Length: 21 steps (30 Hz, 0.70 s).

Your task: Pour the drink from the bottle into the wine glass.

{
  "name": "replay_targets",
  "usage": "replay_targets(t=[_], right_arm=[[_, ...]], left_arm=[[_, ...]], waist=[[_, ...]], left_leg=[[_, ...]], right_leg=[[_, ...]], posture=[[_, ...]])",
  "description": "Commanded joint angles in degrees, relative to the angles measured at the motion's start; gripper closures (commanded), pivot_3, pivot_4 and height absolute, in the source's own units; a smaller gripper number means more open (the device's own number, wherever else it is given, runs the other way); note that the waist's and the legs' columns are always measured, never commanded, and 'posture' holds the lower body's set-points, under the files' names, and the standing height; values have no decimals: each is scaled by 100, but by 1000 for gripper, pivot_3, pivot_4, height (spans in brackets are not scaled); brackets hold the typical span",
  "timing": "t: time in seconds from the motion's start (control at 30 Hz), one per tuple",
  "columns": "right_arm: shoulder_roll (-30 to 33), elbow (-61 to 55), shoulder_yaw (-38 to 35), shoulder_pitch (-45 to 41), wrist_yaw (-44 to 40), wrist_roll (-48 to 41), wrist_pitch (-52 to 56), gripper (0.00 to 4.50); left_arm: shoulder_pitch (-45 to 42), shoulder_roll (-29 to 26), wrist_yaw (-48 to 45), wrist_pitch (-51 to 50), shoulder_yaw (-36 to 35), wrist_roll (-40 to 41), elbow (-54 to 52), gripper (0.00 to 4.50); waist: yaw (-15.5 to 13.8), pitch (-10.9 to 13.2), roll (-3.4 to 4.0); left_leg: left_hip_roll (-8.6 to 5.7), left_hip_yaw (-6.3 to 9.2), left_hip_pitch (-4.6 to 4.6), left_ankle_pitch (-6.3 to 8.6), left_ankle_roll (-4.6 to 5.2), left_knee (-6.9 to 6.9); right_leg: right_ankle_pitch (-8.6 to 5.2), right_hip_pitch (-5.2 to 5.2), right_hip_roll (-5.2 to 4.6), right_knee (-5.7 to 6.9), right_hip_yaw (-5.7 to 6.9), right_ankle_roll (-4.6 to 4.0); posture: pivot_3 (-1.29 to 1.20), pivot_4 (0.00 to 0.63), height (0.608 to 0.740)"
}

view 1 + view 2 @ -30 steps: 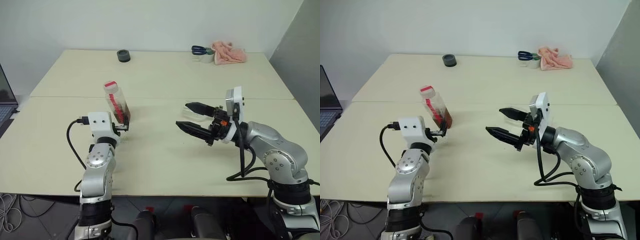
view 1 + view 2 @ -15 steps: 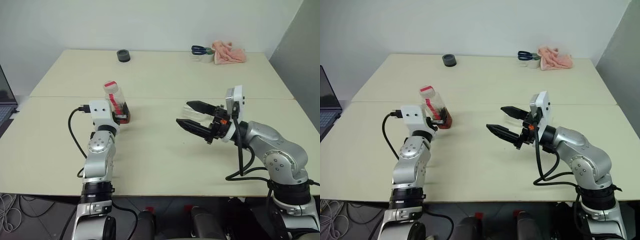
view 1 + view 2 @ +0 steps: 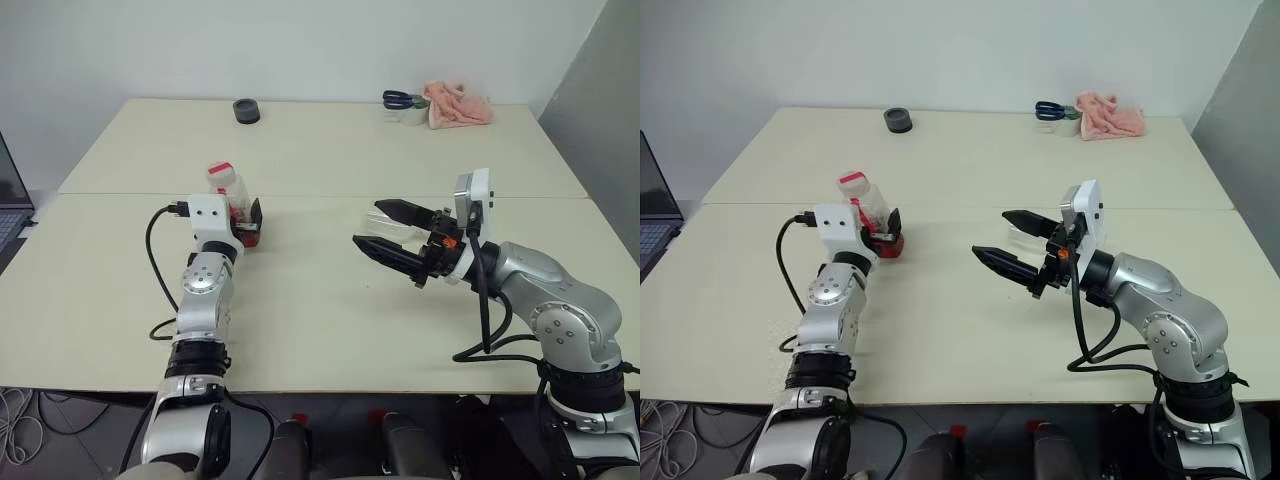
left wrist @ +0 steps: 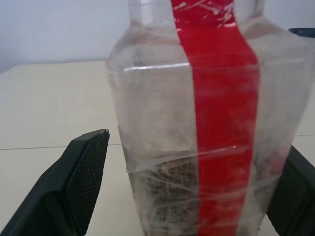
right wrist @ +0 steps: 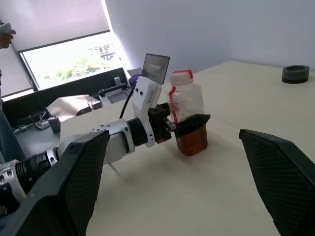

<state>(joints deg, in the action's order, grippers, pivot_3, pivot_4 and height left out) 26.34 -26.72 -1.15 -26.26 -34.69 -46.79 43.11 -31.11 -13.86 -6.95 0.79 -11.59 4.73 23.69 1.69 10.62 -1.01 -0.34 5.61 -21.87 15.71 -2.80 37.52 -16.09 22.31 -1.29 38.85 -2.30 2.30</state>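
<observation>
the bottle (image 3: pixel 234 203) stands upright on the table (image 3: pixel 330 310) (fingers closing around it); right gripper (image 3: pixel 388 245) gapes empty.

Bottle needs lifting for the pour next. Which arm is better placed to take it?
Left. The left gripper is around the bottle, which stands upright on the table. The right gripper hangs open over the table's middle, well apart from the bottle.
</observation>
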Motion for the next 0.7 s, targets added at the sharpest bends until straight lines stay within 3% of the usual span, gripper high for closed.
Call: replay_targets(t=[0.03, 0.23, 0.33, 0.43, 0.57, 0.7], right_arm=[[37, -249, -178, -45, 55, -146, -16, 0], [36, -216, -147, -73, 97, -162, -37, 0], [102, -172, -37, -118, 124, 44, -67, 0], [227, 61, 492, -305, 292, 1096, -449, 0], [-688, 440, 465, -933, 1045, 1242, -464, 0], [-1019, 582, 498, -1148, 1146, 1392, -440, 0]], left_arm=[[-103, -70, -56, 206, -42, 83, -40, 864], [-47, -75, -42, 185, -59, 129, -95, 2625], [0, -63, -42, 44, -54, 165, -181, 2670], [45, 31, -318, -384, 143, 327, -590, 2670], [84, 140, -1101, -941, 799, 518, -1711, 2670], [331, 90, -1655, -1399, 1280, 663, -2579, 2670]], waist=[[0, 0, 0], [0, 0, 0], [0, 0, 0], [7, 0, 0], [6, 1, -1], [-6, 1, 0]], left_leg=[[0, 0, 0, 0, 0, 0], [1, 2, 0, 0, 0, 0], [0, 1, 0, 0, 0, 0], [0, -1, 1, 0, 0, 0], [2, 4, -2, -2, -4, -1], [1, 16, -22, -13, -23, 0]], right_leg=[[0, 0, 0, 0, 0, 0], [0, 0, 0, 1, 1, 0], [0, 0, 0, 0, 1, 0], [0, 0, 0, 0, -1, 0], [0, 5, 2, 4, 2, 0], [1, 18, -2, 1, 4, -2]], posture=[[0, 150, 740], [0, 150, 740], [0, 150, 740], [0, 150, 740], [0, 150, 740], [0, 150, 740]])
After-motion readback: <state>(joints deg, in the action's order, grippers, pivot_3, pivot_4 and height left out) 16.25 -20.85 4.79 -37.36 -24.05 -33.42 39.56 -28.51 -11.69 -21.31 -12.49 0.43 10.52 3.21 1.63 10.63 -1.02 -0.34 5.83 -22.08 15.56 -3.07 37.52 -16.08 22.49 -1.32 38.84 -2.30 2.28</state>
